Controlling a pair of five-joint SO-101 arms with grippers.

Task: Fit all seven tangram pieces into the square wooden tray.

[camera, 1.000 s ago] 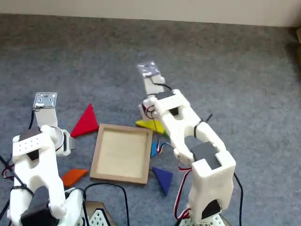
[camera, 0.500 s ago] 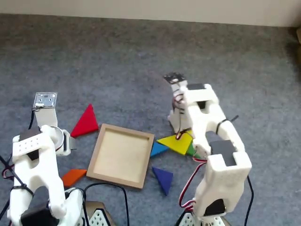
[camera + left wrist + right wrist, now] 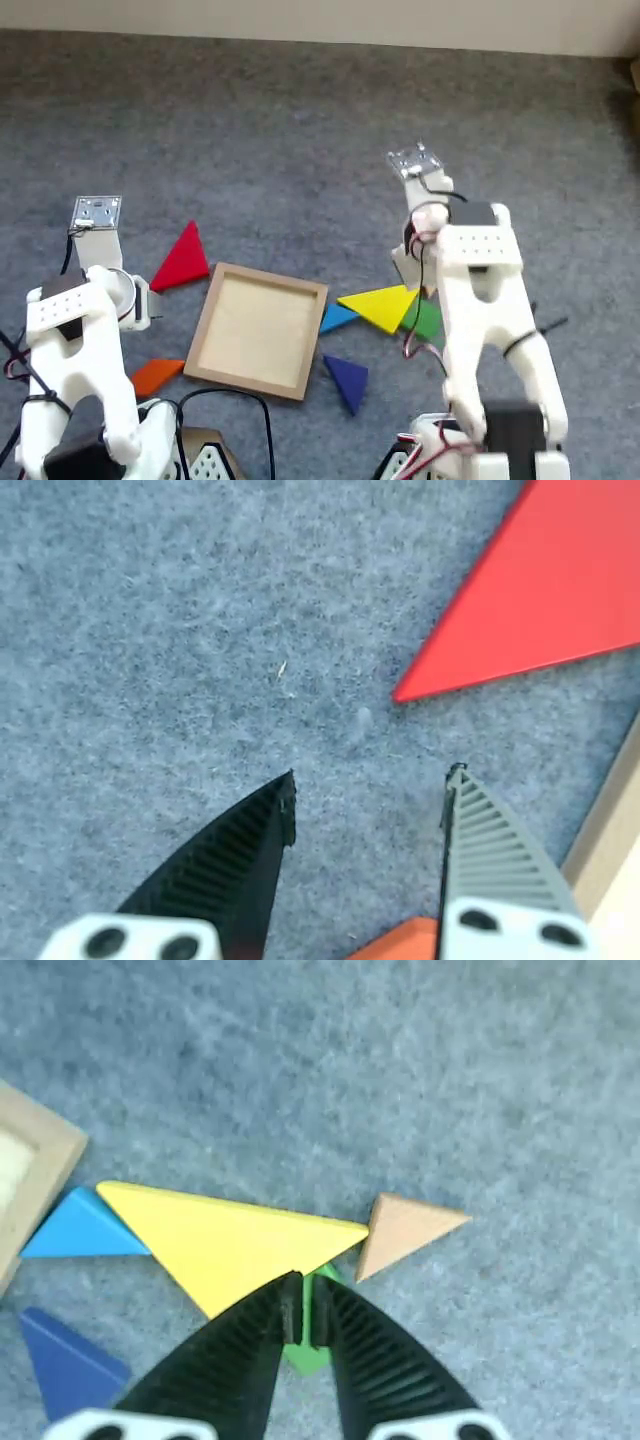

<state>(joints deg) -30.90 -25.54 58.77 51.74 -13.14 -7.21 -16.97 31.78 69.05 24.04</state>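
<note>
Square wooden tray (image 3: 258, 328): flat on grey carpet (image 3: 300, 130).
Left of tray: red triangle (image 3: 183, 258) by far corner, orange piece (image 3: 157, 375) by near corner. Left gripper (image 3: 371, 773) between them, fingers apart.
Right of tray: light blue triangle (image 3: 336, 316) just beside its edge, then yellow triangle (image 3: 381, 305), green piece (image 3: 425, 320), tan triangle (image 3: 403, 1231). Dark blue triangle (image 3: 348, 379) off near corner.
Right gripper (image 3: 305, 1295): over yellow-green junction, fingers together.
</note>
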